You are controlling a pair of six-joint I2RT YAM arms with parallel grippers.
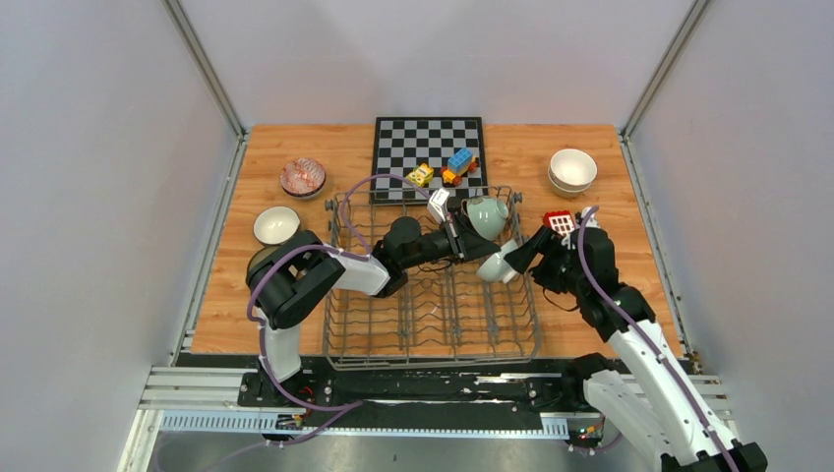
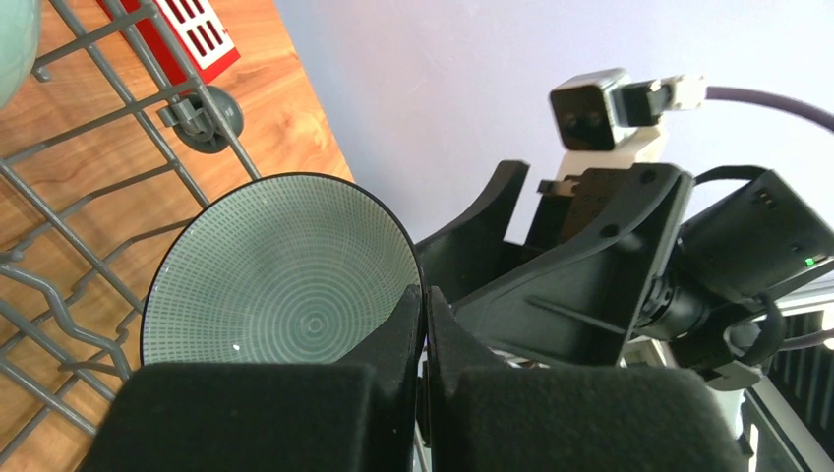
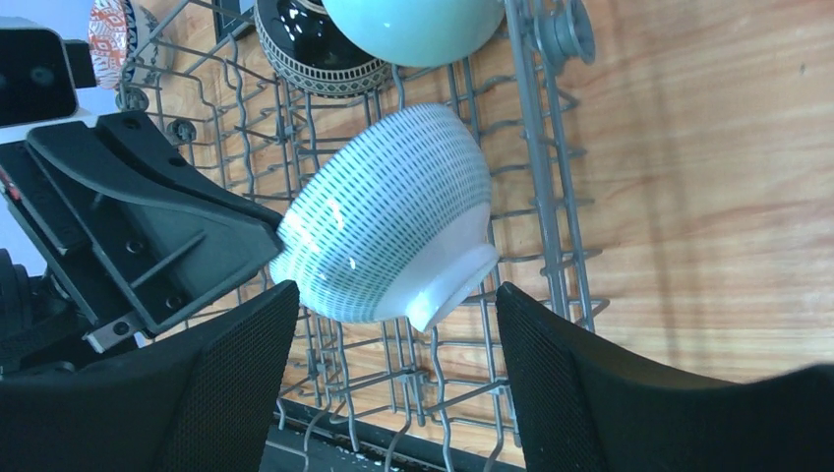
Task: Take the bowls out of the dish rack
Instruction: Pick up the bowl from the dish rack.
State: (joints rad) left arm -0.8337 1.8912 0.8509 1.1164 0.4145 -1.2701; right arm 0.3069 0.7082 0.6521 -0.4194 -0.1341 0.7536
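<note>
A wooden tabletop (image 1: 610, 295) seen from above, with a grey wire dish rack (image 1: 433, 339) standing at the middle of its near edge.

The left arm (image 1: 295, 285) rises from the near edge left of the rack and folds at the elbow beside the rack's left wall. Its forearm stretches rightward across the rack's far half. The left pincer (image 2: 425, 295) is closed tight on the rim of a green-dashed bowl (image 3: 393, 226). That bowl is tipped on its side over the wires near the rack's right wall, its white foot turned toward the other arm. Whether it rests on the tines or hangs clear of them cannot be told.

The right arm (image 1: 629, 324) slants from the near edge right of the rack toward the far left, its wrist at the rack's right wall. The right pincer (image 3: 393, 295) stands wide, its black pads (image 3: 226, 393) one on each side of the bowl's foot, with a gap on both sides.

A mint bowl (image 1: 487, 214) and a dark-patterned bowl (image 3: 315, 49) sit in the rack's far right corner. On the tabletop, stacked cream bowls (image 1: 572, 169) stand near the far right corner. A red-patterned bowl (image 1: 302, 177) and a single cream bowl (image 1: 276, 224) stand along the left edge, and a chessboard (image 1: 413, 143) lies at the far edge.
</note>
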